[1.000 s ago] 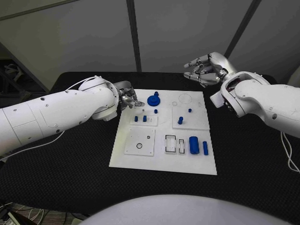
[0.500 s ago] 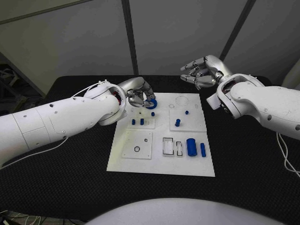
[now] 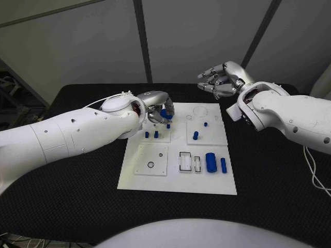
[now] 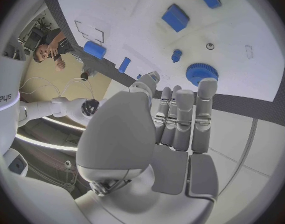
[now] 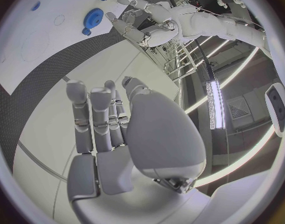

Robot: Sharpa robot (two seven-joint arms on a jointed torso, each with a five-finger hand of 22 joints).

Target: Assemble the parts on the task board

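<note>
The white task board (image 3: 177, 178) lies in the middle of the black table. A blue gear (image 3: 166, 115) sits on its far left corner. My left hand (image 3: 156, 105) hovers right over that corner with its fingers curled down and holds nothing. In the left wrist view the gear (image 4: 201, 73) lies on the board just beyond the fingertips (image 4: 206, 87). My right hand (image 3: 221, 80) is raised past the board's far right corner, fingers loosely spread and empty. Small blue pegs (image 3: 151, 134) stand mid-board. A blue cylinder (image 3: 211, 163) and a blue bar (image 3: 224, 165) lie at the near right.
Rectangular slots (image 3: 186, 160) sit beside the cylinder, and a square plate with a small ring (image 3: 150, 165) is at the board's near left. A round outline (image 3: 200, 110) marks the far right of the board. Black tabletop (image 3: 76, 186) surrounds the board.
My left hand has swung from the board's left edge to above the blue gear, its fingers curled down. The right hand has stayed in place.
</note>
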